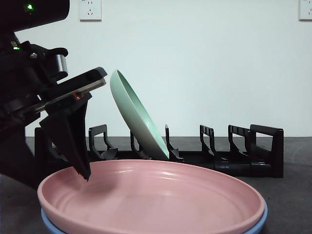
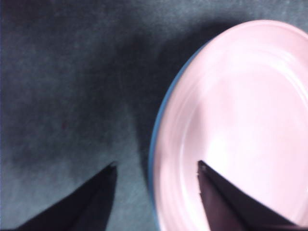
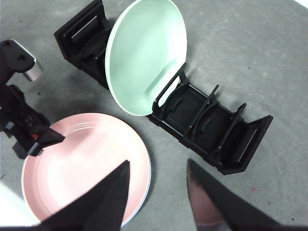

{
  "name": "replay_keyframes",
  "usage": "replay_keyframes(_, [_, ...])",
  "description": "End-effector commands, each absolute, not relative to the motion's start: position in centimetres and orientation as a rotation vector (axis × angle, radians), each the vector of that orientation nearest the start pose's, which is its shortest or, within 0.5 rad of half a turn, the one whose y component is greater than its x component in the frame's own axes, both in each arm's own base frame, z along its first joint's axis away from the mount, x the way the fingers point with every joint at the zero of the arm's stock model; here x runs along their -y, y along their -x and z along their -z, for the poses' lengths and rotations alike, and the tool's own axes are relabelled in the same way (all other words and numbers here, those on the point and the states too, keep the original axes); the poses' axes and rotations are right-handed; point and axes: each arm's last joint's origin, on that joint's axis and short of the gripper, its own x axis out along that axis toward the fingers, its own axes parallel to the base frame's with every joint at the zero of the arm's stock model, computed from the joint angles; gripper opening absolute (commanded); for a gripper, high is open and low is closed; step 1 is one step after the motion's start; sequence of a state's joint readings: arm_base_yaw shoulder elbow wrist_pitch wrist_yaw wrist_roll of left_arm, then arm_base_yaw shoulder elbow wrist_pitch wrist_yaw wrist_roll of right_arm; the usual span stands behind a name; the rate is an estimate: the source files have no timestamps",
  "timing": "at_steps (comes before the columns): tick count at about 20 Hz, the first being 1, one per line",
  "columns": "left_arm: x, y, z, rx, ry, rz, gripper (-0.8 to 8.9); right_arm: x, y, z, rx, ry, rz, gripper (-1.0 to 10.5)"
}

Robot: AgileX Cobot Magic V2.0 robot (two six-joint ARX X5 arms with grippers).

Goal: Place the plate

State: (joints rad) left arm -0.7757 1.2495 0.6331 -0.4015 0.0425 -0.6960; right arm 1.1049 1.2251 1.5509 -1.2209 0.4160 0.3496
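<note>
A pink plate (image 1: 151, 200) lies flat on the table, stacked on a blue plate (image 1: 258, 222) whose rim peeks out underneath. My left gripper (image 1: 83, 173) hangs open right at the pink plate's left rim, one jaw over the plate (image 2: 231, 125) and one outside it, straddling the edge; it grips nothing. A green plate (image 1: 139, 119) stands tilted in the black rack (image 1: 229, 151) behind. My right gripper (image 3: 158, 168) is open, high above the table, looking down on the pink plate (image 3: 82, 166), the green plate (image 3: 144, 55) and the rack (image 3: 207, 120).
The rack has several free slots to the right of the green plate. Dark grey tabletop (image 2: 62, 86) lies beside the stacked plates. A white wall with sockets (image 1: 90, 9) stands behind.
</note>
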Motion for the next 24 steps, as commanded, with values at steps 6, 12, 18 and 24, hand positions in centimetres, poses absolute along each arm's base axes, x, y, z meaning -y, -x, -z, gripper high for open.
replay_keyframes(6, [12.6, -15.4, -22.8, -1.089, 0.077, 0.246, 3.90, -17.7, -10.0, -41.8, -0.744, 0.283, -0.514, 1.9])
replay_keyframes(12, [6.7, -13.5, -28.1, -0.917, 0.002, 0.220, 3.83, -17.7, -10.0, -41.7, -0.747, 0.291, -0.513, 1.9])
replay_keyframes(18, [2.2, -10.3, -30.9, -0.873, -0.012, 0.063, 3.84, -19.2, -11.2, -41.6, -0.713, 0.284, -0.571, 2.4])
replay_keyframes(24, [1.7, -9.1, -31.9, -0.854, 0.030, 0.029, 3.84, -23.6, -18.1, -37.7, -0.866, 0.187, -0.663, 2.4])
